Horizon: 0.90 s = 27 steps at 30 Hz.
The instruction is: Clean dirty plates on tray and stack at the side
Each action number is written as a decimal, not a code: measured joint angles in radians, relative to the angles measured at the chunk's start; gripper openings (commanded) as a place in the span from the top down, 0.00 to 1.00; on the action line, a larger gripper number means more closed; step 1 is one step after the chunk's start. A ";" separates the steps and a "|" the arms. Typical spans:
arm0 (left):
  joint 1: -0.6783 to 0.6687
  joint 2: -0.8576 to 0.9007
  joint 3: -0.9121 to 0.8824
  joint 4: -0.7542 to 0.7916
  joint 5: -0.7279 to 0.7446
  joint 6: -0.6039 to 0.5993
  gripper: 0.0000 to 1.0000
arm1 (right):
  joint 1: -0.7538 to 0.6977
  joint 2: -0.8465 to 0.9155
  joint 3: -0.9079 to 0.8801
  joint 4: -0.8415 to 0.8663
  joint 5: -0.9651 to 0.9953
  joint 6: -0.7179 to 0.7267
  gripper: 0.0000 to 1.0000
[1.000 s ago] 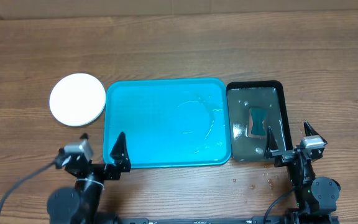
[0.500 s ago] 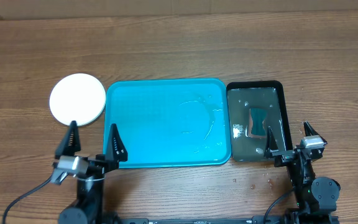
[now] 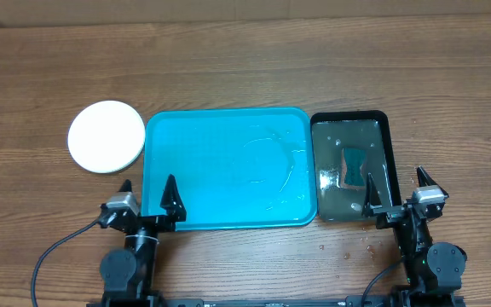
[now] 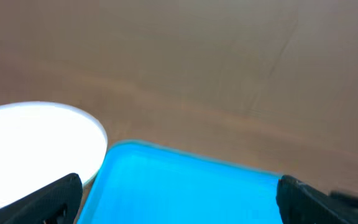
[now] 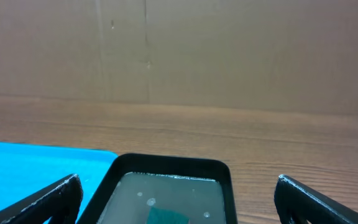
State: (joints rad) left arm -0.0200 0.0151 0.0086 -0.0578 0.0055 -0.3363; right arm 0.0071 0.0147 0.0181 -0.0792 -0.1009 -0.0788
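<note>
Plainly wide and empty: left tool [image 3: 148,184] at a corner of the tray [image 3: 228,114], right tool [image 3: 394,176] by the black tray [image 3: 349,114].

Wide-spread right claw [image 5: 178,190], tips at the lower corners. Between them: black tray [image 5: 227,177] holding water, teal object [image 5: 166,216] at frame bottom. Turquoise tray [image 5: 36,163] just beside, left. Wooden counter [image 5: 291,137] beyond.

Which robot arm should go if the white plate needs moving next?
Probably the left. The left gripper sits open near the white plate, which shows in its wrist view. The right gripper is beyond the blue tray, by the black tray.
</note>
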 measured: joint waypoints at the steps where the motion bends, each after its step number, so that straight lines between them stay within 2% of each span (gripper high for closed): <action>1: 0.000 0.000 0.000 -0.018 -0.008 0.007 0.00 | 0.000 0.000 0.000 0.000 0.000 0.000 0.00; 11: -0.005 0.000 0.000 -0.019 -0.039 0.075 0.00 | 0.000 0.000 0.000 0.000 0.000 0.000 0.00; 27: -0.005 0.000 0.000 -0.019 -0.041 0.082 0.00 | 0.000 0.000 0.000 0.000 0.000 0.000 0.00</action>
State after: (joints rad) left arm -0.0250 0.0151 0.0086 -0.0765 -0.0353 -0.2543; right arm 0.0071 0.0147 0.0181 -0.0792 -0.1005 -0.0788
